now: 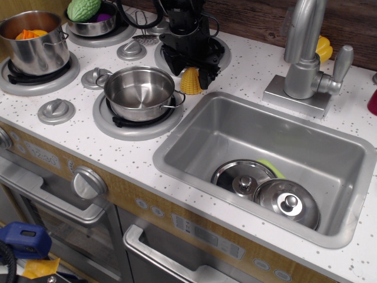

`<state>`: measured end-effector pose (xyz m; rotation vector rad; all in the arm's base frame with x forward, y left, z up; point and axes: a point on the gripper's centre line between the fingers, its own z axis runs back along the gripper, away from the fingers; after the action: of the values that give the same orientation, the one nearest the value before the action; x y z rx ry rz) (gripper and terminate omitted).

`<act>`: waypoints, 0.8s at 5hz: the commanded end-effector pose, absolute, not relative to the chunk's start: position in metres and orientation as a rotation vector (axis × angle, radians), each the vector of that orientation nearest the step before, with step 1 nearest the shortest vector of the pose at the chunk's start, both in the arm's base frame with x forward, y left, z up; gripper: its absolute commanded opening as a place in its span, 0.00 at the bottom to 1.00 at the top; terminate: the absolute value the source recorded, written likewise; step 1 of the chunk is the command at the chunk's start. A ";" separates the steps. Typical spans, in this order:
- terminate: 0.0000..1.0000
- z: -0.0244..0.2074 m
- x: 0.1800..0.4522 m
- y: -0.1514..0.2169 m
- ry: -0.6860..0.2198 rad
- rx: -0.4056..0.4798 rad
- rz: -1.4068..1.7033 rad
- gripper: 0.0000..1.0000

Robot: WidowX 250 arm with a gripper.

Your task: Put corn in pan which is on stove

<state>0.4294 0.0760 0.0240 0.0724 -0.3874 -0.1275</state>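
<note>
The corn (191, 82) is a small yellow ridged cone standing on the white speckled stove top (82, 127), between the back right burner and the sink. My black gripper (189, 71) hangs right over it, with its fingers open on either side of the corn's top. The fingertip (207, 75) on the right is close beside the corn. The empty steel pan (139, 92) sits on the front right burner, just left of the corn and nearer the front edge.
A steel pot (33, 44) holding orange pieces stands on the front left burner. A bowl (94, 25) holds a green toy (83, 9). The sink (224, 127) holds two steel lids (287, 202). The faucet (303, 59) has a yellow toy (323, 48) behind it.
</note>
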 end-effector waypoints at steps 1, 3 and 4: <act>0.00 0.024 0.429 0.076 -0.387 0.072 -0.128 1.00; 0.00 0.019 0.432 0.080 -0.376 0.058 -0.119 0.00; 0.00 0.031 0.434 0.079 -0.378 0.081 -0.136 0.00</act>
<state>0.4249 0.0796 0.0135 0.0882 -0.2785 -0.1723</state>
